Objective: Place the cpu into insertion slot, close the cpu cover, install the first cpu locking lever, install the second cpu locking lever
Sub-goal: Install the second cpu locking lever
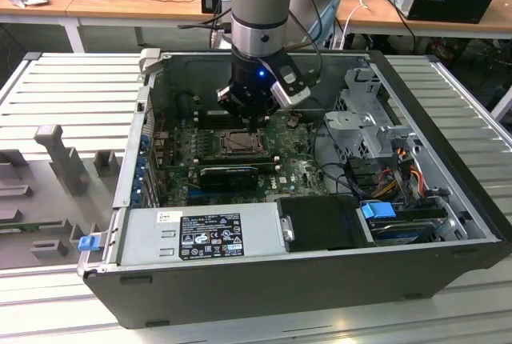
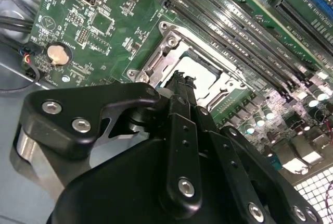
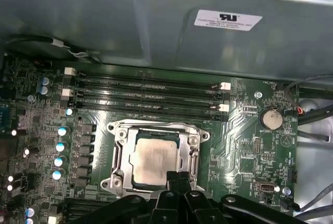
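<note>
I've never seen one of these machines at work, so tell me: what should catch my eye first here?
First, the big robot arm reaching down into an open computer case, its gripper hanging just over the green circuit board. Right under the fingertips in both wrist views sits the cpu, a silver-grey square already lying in the insertion slot with the cpu cover framing it. Beside it run long black memory slots.

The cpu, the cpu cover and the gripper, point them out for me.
cpu (image 3: 155,160), first wrist view, middle of its metal top.
cpu cover (image 3: 120,153), first wrist view, one side bar of the frame.
gripper (image 3: 177,178), first wrist view, between its fingertips.
</note>
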`<control>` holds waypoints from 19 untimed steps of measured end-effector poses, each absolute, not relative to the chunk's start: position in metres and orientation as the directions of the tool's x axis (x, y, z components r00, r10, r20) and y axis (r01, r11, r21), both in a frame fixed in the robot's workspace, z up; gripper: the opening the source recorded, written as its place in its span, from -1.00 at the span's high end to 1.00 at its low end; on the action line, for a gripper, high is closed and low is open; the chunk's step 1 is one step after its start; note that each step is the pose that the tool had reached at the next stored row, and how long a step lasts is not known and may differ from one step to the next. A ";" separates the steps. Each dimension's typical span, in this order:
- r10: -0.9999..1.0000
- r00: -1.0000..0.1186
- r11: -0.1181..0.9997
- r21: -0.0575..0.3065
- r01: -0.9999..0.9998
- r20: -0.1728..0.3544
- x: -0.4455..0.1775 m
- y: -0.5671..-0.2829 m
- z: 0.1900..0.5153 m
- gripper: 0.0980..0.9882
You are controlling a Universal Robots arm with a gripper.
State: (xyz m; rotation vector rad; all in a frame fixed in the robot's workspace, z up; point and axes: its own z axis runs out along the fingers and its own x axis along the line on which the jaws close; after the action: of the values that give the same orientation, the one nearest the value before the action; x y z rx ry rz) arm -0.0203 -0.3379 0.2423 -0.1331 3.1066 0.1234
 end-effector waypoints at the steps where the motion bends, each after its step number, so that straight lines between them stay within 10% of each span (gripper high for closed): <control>1: -0.084 -0.996 0.993 0.078 -0.086 -0.033 -0.020 -0.338 0.242 0.98; 19: -0.082 -0.997 0.986 0.141 -0.083 -0.013 -0.020 -0.368 0.239 0.98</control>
State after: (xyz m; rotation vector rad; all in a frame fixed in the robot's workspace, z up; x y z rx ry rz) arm -0.0204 -0.3682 0.2393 -0.1297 3.1243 0.2226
